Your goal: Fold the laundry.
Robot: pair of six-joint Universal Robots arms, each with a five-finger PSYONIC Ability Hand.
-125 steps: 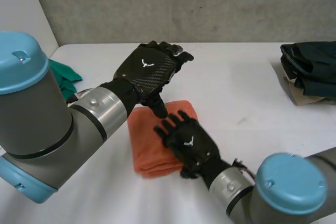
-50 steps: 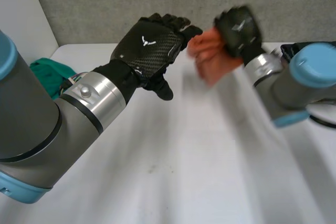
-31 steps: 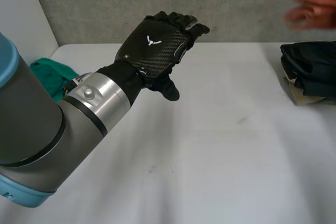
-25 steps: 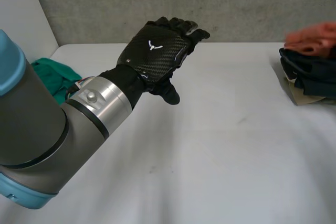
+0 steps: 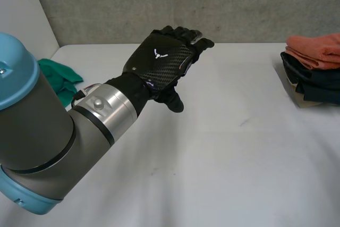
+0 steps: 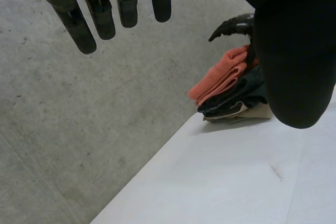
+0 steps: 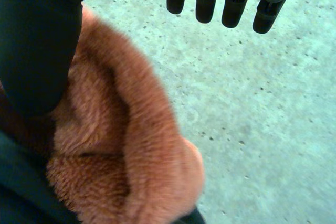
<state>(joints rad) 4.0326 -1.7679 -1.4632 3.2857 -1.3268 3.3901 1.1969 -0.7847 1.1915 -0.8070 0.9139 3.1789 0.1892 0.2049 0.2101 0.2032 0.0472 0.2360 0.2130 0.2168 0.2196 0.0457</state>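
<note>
The folded orange towel (image 5: 316, 49) lay on top of a stack of dark clothes (image 5: 313, 83) at the right end of the white table (image 5: 228, 163). The right hand (image 7: 37, 40) was over the towel with its fingers straight and holding nothing; its thumb was close against the pile, perhaps touching. The left hand (image 5: 159, 62) hung above the table's middle, fingers straight and empty. A green cloth (image 5: 61, 81) lay crumpled beside the left arm.

One orange towel (image 5: 317, 50), one green cloth (image 5: 60, 78), perhaps two dark garments (image 5: 312, 82).
</note>
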